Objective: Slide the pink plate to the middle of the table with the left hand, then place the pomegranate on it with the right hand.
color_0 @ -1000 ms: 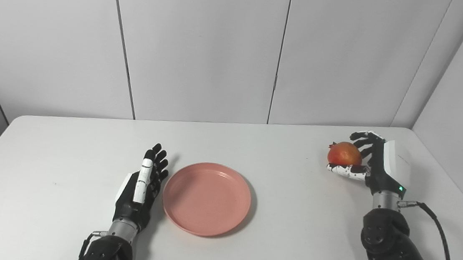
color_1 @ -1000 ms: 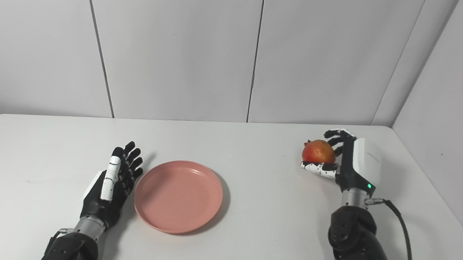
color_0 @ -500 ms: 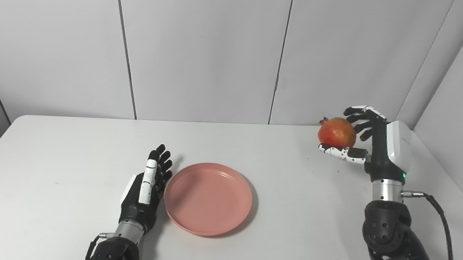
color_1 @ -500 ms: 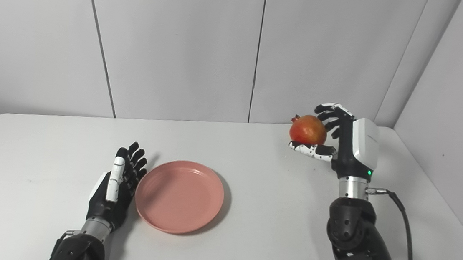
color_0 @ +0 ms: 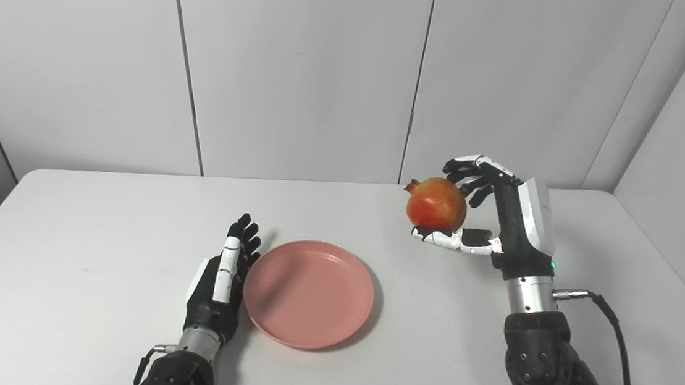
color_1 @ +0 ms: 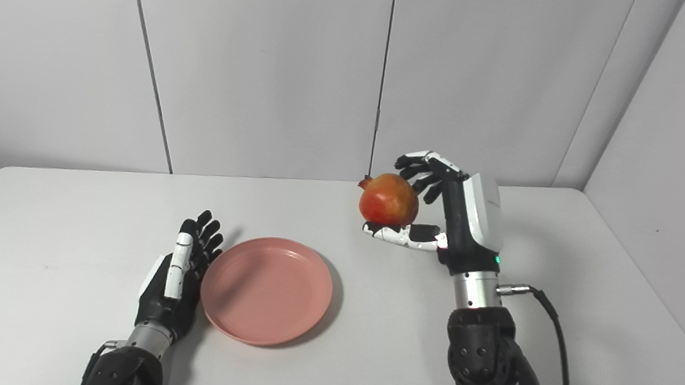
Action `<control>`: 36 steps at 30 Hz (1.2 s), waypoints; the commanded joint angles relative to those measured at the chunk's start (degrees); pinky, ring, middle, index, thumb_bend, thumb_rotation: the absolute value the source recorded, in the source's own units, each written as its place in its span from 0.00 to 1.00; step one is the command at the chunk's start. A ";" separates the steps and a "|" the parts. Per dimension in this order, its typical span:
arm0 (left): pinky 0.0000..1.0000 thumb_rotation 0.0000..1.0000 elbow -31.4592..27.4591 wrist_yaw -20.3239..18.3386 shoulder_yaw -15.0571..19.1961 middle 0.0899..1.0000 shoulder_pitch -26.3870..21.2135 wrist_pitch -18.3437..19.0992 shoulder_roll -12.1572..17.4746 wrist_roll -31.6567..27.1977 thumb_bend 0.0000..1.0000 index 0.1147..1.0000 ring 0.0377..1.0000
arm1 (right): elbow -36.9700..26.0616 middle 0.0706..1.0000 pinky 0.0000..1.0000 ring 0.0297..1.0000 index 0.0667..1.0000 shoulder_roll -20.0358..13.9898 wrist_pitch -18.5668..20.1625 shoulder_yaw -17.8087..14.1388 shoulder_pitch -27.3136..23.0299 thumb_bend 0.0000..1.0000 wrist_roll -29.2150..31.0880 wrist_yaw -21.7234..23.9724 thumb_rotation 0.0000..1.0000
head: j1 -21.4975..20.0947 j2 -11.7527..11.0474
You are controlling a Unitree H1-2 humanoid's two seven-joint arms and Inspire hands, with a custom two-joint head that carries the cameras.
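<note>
Setting: white table (color_0: 96,245) against plain grey wall panels; the plate serves as landmark for all positions below.
Plate: pink plate (color_0: 309,293) lies flat, near the middle of the table, empty.
Left hand: left hand (color_0: 223,281) rests on the table at the plate's left rim, touching or just beside it; fingers straight and together, holding nothing. Judged reason: flat side-on contact suits pushing, so the slide appears finished.
Right hand: right hand (color_0: 489,221) is raised above the table, right of and behind the plate, fingers curled over the fruit's top and far side, thumb underneath.
Pomegranate: pomegranate (color_0: 436,204) is cradled in that hand, clear of the table, not yet over the plate.
Reason for hold: thumb below and fingers above cage a round, smooth fruit, judged secure against rolling out during carry.
Orientation: fruit is near round, no marked long axis; its crown points up and toward the plate's side, away from the palm.
Stage: transport to the plate under way, as judged; release not yet done.
</note>
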 commanded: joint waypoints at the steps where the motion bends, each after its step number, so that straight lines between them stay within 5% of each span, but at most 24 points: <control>1: 1.00 1.00 -0.51 -0.01 -0.62 1.00 -0.98 -1.37 -0.83 0.52 0.69 1.00 1.00 | -2.73 0.45 0.33 0.36 0.53 0.86 -1.34 0.52 -1.19 0.51 -0.39 1.15 0.00 | 0.35 0.20; 13: 1.00 1.00 -1.00 0.70 -1.15 1.00 -0.85 -1.17 -1.00 1.20 0.68 1.00 1.00 | -2.32 0.44 0.30 0.35 0.53 4.87 -2.78 5.76 -0.58 0.51 -3.08 5.22 0.00 | 1.28 -0.05; 33: 1.00 1.00 -1.12 1.02 -1.07 1.00 -1.08 -1.78 -0.82 1.75 0.67 1.00 1.00 | 7.90 0.45 0.23 0.35 0.49 8.94 -4.05 14.00 -2.80 0.51 -7.95 8.25 0.00 | 1.55 0.79; 36: 1.00 1.00 -1.06 1.18 -1.10 1.00 -1.04 -2.09 -0.83 1.96 0.67 1.00 1.00 | 9.90 0.44 0.19 0.25 0.45 8.82 -4.64 14.66 -3.09 0.53 -9.03 7.64 0.00 | 1.55 0.82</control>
